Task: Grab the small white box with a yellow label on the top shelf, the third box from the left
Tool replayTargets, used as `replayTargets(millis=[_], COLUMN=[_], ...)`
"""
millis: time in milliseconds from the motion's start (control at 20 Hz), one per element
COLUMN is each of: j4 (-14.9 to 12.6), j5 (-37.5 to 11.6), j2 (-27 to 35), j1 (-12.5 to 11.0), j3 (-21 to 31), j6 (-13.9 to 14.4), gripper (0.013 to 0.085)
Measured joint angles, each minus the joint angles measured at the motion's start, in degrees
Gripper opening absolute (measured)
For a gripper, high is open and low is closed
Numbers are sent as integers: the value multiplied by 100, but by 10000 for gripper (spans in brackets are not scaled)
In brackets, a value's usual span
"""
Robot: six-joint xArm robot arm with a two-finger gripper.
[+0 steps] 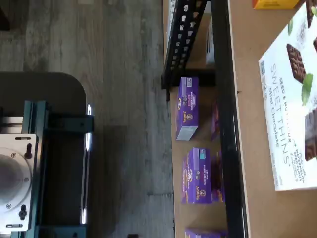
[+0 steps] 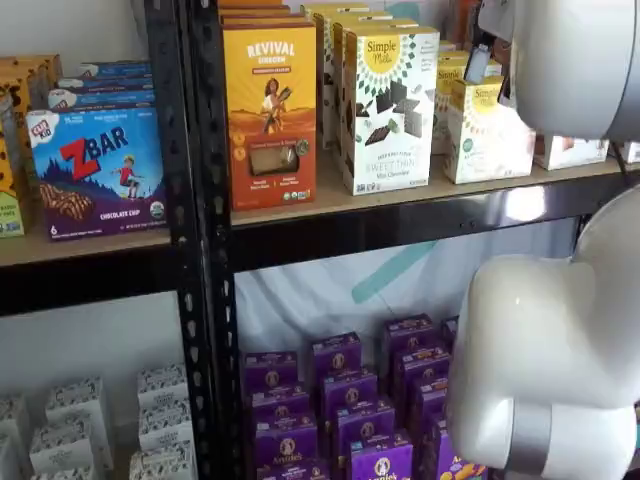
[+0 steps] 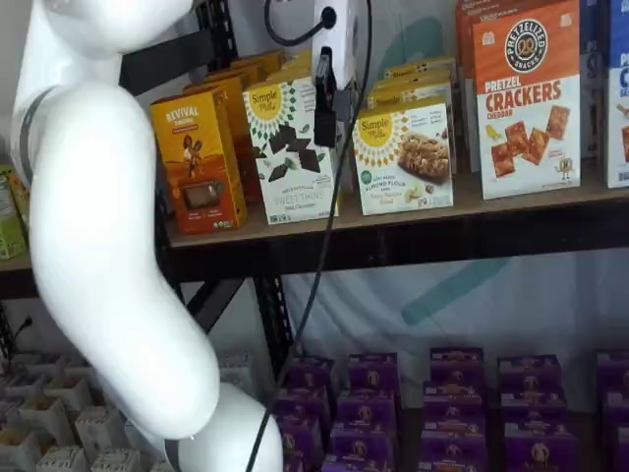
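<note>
White, short and marked with a round yellow Simple Mills label, the small white box (image 3: 403,157) stands on the top shelf (image 3: 413,218), right of centre in the upper part of one shelf view. In a shelf view from the other side it shows again (image 2: 487,130), upper right, partly behind the arm's white housing (image 2: 575,60). To its left in both shelf views stands the taller Sweet Thins box (image 3: 288,149), then the orange Revival box (image 3: 197,162); the Pretzel Crackers box (image 3: 528,98) stands to its right.

The gripper (image 3: 326,106) hangs at the top centre of a shelf view, in front of the gap between the Sweet Thins box and the small white box. Only a dark finger, seen side-on, is clear there, so the pictures alone do not show the gap; I take the jaws to stand fully apart with nothing between them. No box is touched.

By my judgement this is the approach step, with the grab not yet begun. The wrist view looks down past the shelf's black rail at purple boxes (image 1: 188,106) on the lower level and the Sweet Thins carton.

Next, the fingers likely need to shift toward the right of that shelf view, line up with the short box, straddle its sides and advance without nudging the taller neighbour.
</note>
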Motion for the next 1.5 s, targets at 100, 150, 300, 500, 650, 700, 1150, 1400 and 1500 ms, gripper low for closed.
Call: replayTargets(millis=[100, 150, 300, 500, 650, 700, 1150, 1400, 1500], j4=[-340, -424, -352, -6, 174, 184, -10, -136, -227], j5=[-173, -249, -434, -947, -1310, -1379, -1986, -2153, -2139], j2=[-114, -179, -345, -606, -624, -578, 35, 229, 325], j1=[183, 234, 225, 93, 6, -10, -7, 96, 149], j3=[86, 137, 295, 620, 711, 687, 470, 460, 413], j6=[47, 67, 85, 31, -49, -75, -280, -253, -221], gripper=[850, 850, 850, 850, 850, 850, 850, 850, 850])
